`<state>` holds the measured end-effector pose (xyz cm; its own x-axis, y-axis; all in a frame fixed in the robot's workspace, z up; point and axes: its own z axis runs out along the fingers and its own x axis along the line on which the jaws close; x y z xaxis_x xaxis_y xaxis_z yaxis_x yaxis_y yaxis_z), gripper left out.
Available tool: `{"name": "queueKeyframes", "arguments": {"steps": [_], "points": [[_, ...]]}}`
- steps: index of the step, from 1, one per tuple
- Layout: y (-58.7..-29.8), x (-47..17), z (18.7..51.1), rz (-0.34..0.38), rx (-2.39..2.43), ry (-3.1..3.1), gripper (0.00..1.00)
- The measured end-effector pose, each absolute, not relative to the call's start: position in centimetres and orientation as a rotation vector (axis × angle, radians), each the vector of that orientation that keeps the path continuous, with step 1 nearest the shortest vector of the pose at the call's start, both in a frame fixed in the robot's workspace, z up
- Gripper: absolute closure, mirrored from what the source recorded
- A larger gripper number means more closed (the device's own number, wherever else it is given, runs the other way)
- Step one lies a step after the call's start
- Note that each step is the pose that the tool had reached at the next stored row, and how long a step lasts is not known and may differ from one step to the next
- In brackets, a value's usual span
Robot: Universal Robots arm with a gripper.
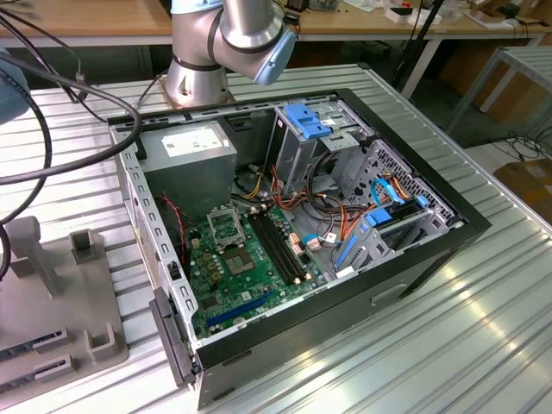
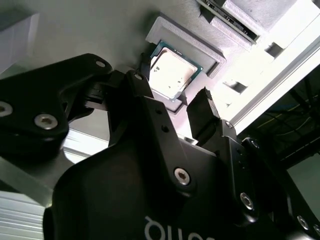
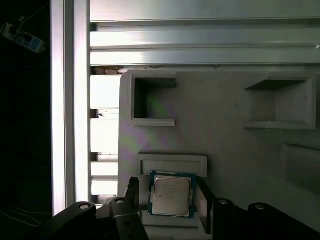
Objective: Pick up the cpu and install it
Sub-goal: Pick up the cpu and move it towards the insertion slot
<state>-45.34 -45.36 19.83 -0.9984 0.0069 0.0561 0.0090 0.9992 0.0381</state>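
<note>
Straddling the cpu [image 3: 171, 196] with the gripper [image 3: 168, 187] spread open: one black finger [image 3: 133, 192] to either side of the chip, not clamped on it, with a thin strip of grey between pad and chip edge in the first wrist view. Lying flat, silver-tan face up, directly between the fingertips. Cannot tell from either wrist view whether the tips touch anything below.

Seated in a shallow pale grey holder [image 3: 172, 164] whose raised rim stands just beyond the fingertips. Set in turn on a grey fixture plate [image 3: 225, 145], with box-shaped pockets [image 3: 150, 102] farther out past the gripper and the ribbed aluminium table [image 3: 200, 40] beyond those.

Looking along the gripper's black body in the second wrist view: cpu [image 2: 172, 75] framed by the two fingers, gripper [image 2: 170, 89] close over it, green border around the metal face, stepped holder wall just past the tips.

Showing in the exterior view: a computer case [image 1: 466, 233] lying open on the table, a green board [image 1: 233, 280] inside with a black-and-silver socket frame [image 1: 226, 228] on it, and the arm [image 1: 246, 34] rising behind the case's far edge.
</note>
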Motion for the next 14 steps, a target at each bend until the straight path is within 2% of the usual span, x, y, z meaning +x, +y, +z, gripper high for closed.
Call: {"name": "queueKeyframes", "arguments": {"steps": [14], "points": [[-45.57, -45.34, 19.13, -0.060, -0.042, -3.085, 0.43]]}}
